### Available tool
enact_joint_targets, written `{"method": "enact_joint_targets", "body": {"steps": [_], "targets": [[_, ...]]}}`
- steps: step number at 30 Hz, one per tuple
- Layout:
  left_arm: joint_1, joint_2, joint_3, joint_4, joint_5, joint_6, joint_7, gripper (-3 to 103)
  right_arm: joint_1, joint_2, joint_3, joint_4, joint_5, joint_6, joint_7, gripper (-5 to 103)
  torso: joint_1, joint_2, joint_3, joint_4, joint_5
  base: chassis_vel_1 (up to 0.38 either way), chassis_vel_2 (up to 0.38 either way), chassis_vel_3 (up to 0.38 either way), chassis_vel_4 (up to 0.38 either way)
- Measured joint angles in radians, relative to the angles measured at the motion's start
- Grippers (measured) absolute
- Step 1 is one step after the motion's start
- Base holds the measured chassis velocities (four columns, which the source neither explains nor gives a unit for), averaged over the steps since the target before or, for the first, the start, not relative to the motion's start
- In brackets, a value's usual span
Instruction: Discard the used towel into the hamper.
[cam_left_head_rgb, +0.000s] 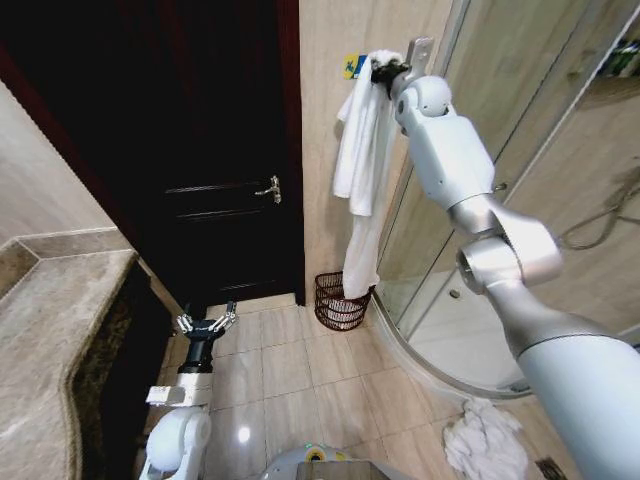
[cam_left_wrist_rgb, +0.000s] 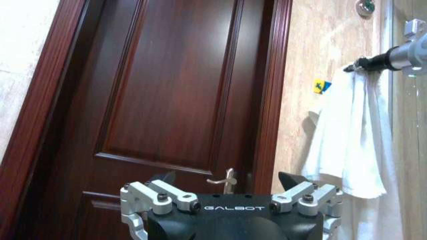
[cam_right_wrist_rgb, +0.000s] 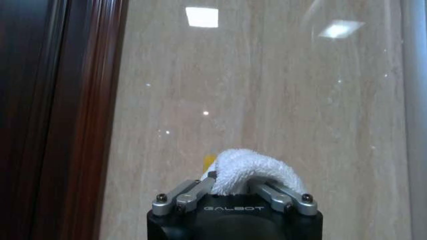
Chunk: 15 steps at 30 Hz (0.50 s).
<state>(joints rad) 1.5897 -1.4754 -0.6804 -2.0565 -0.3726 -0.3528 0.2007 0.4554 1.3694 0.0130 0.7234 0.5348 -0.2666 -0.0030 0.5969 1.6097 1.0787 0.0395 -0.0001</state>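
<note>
Right gripper (cam_right_wrist_rgb: 233, 192) clamps the white towel (cam_left_head_rgb: 362, 160), hanging limp above the ribbed reddish-brown hamper (cam_left_head_rgb: 338, 300).

A dark wooden door (cam_left_head_rgb: 215, 150) is standing shut, its metal handle (cam_left_head_rgb: 270, 188) sitting at the right edge. A stone tabletop (cam_left_head_rgb: 55, 350) is running along the left. A glass shower enclosure (cam_left_head_rgb: 520, 130) is curving at the right. A crumpled white cloth (cam_left_head_rgb: 485, 440) is lying on the tiled floor (cam_left_head_rgb: 290, 385).
</note>
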Motion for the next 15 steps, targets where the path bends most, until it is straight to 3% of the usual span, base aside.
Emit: {"method": "enact_joint_targets", "body": {"steps": [11, 15], "targets": [[-0.018, 0.005, 0.007, 0.010, -0.002, 0.001, 0.004, 100, 0.008, 0.004, 0.008, 0.005, -0.009, -0.016, 0.008, 7, 0.000, 0.000, 0.000, -0.0002, -0.0001, 0.000, 0.000, 0.000, 0.000], [-0.014, 0.013, 0.001, 0.012, -0.010, 0.000, 0.005, 100, -0.051, -0.031, 0.001, 0.037, -0.011, -0.023, 0.011, 7, 0.000, 0.000, 0.000, -0.0002, 0.0005, 0.000, 0.000, 0.000, 0.000]]}}
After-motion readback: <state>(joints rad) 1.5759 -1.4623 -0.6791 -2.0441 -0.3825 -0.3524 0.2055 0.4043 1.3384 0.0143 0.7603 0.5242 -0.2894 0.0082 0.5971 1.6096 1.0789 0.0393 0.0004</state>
